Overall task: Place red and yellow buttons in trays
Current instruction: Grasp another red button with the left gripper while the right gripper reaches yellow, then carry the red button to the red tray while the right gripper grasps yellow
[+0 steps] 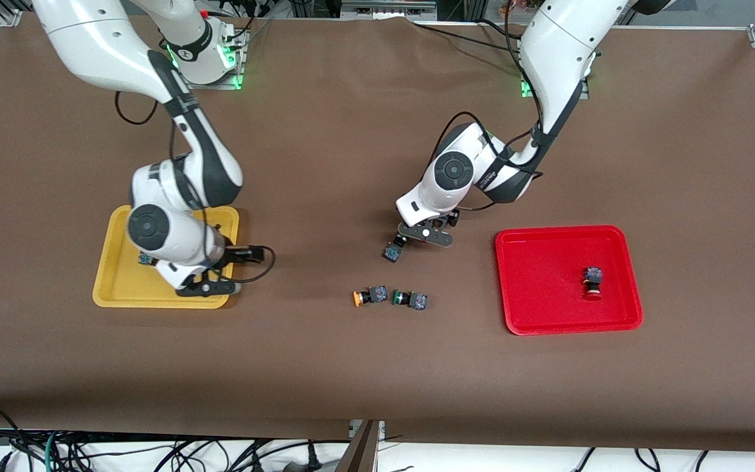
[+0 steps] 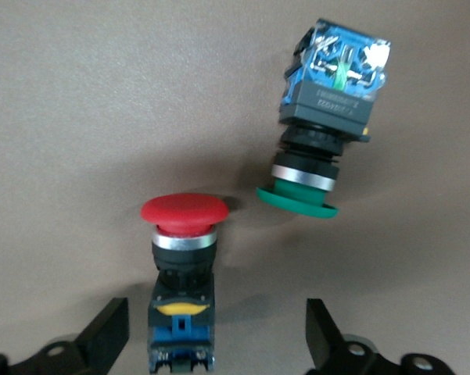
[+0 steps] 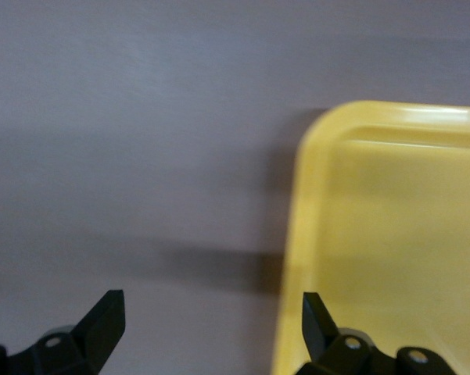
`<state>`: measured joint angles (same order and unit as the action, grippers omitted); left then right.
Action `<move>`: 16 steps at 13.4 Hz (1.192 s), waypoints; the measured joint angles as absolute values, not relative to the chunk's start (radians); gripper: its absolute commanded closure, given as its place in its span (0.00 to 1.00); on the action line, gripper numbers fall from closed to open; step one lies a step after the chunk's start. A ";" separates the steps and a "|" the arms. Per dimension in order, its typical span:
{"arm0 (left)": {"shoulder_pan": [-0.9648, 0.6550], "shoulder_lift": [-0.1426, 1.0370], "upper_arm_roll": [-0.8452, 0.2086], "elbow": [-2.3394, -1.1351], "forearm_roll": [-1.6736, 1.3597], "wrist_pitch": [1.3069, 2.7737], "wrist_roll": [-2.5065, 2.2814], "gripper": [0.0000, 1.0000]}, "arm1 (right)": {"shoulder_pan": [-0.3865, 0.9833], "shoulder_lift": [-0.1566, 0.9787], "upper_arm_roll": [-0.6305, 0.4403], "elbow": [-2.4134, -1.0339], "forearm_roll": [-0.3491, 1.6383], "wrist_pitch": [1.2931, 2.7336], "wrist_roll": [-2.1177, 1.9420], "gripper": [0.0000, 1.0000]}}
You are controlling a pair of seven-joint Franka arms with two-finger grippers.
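Bare brown table (image 1: 377, 380), cables below

No text, label or number can be read anywhere.

red tray (image 1: 548, 314): red button (image 1: 592, 283) | yellow tray (image 1: 110, 275) | table: yellow button (image 1: 368, 296), two green buttons, red button (image 2: 183, 266)

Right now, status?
Left gripper open around red button. Right gripper open over yellow tray edge. Green button close beside.
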<state>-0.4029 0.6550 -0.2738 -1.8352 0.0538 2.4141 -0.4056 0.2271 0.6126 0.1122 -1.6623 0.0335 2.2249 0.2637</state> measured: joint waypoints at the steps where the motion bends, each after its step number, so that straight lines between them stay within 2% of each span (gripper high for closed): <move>1: -0.403 0.660 -0.273 -1.835 0.071 2.418 -0.406 0.70 | 0.253 0.631 0.116 -1.641 0.034 2.242 0.313 0.00; 3: -0.403 0.661 -0.271 -1.835 0.078 2.420 -0.406 0.95 | 0.297 0.671 0.118 -1.596 0.034 2.283 0.407 0.00; 6: -0.402 0.661 -0.269 -1.835 0.078 2.422 -0.406 1.00 | 0.344 0.726 0.118 -1.543 0.034 2.362 0.559 0.00; 11: -0.402 0.658 -0.268 -1.832 0.079 2.419 -0.406 1.00 | 0.396 0.781 0.118 -1.441 0.033 2.409 0.778 0.00; 16: -0.383 0.578 -0.256 -1.807 0.080 2.266 -0.396 1.00 | 0.456 0.869 0.117 -1.299 0.033 2.409 1.000 0.00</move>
<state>-0.3834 0.5784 -0.2557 -1.8066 0.0795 2.2659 -0.3961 0.4563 0.8692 0.1173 -1.2991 0.0332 2.4094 1.0004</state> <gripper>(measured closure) 0.665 0.000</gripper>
